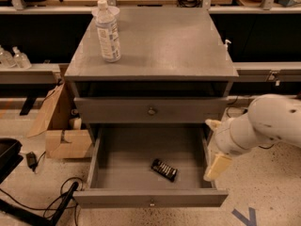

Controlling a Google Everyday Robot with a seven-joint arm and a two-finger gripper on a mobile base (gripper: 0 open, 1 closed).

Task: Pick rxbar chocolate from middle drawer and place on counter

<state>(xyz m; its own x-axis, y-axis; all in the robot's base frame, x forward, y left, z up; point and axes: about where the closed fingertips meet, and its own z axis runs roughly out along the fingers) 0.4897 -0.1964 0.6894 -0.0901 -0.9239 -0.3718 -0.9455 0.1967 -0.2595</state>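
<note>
The rxbar chocolate, a small black bar with white lettering, lies flat on the floor of the open middle drawer, right of centre and towards the front. The counter is the grey cabinet top above. My gripper hangs at the end of the white arm, just outside the drawer's right wall and right of the bar. Its two cream fingers stand apart, holding nothing. It does not touch the bar.
A clear plastic bottle with a white label stands on the counter's front left. A shut drawer front with a round knob sits above the open drawer. A cardboard box and cables lie on the floor at left.
</note>
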